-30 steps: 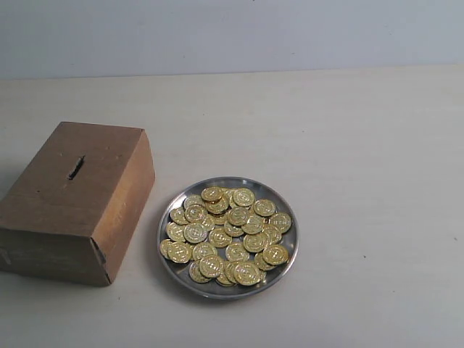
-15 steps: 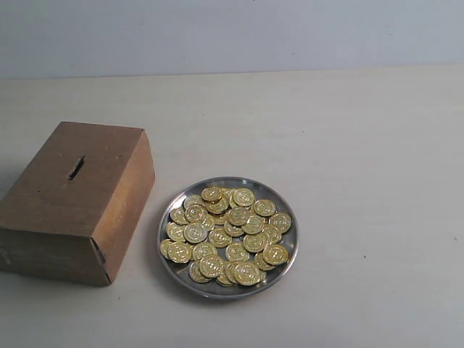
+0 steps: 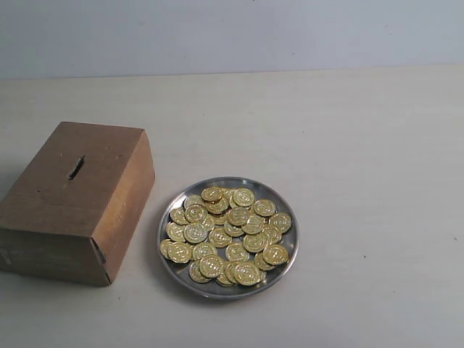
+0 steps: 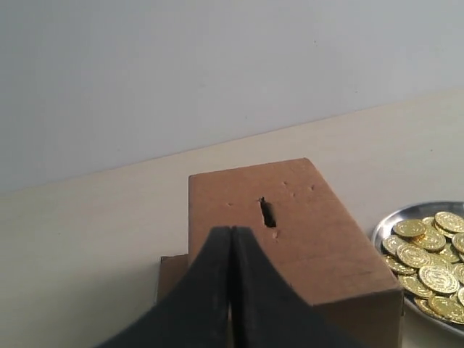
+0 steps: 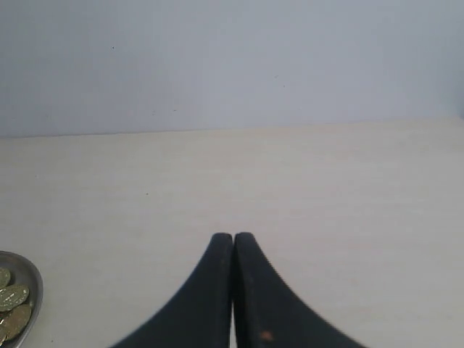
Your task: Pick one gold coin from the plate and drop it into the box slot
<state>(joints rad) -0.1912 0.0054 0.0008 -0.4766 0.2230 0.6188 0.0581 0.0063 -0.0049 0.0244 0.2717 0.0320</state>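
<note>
A round silver plate (image 3: pixel 171 270) heaped with several gold coins (image 3: pixel 228 233) sits in the middle front of the table. Left of it stands the brown cardboard box (image 3: pixel 80 199), its dark slot (image 3: pixel 75 167) cut in the top face. Neither arm shows in the exterior view. In the left wrist view my left gripper (image 4: pixel 230 230) is shut with nothing in it, hanging short of the box (image 4: pixel 304 232) and its slot (image 4: pixel 266 212), with the plate's rim (image 4: pixel 384 226) and coins (image 4: pixel 428 264) off to one side. My right gripper (image 5: pixel 233 236) is shut and empty over bare table, the plate's edge (image 5: pixel 35 279) at the frame's corner.
The pale tabletop (image 3: pixel 348 145) stretches wide behind and to the right of the plate. A plain light wall (image 3: pixel 232 32) rises at the table's far edge. A flap of cardboard (image 4: pixel 172 272) juts out at the box's base.
</note>
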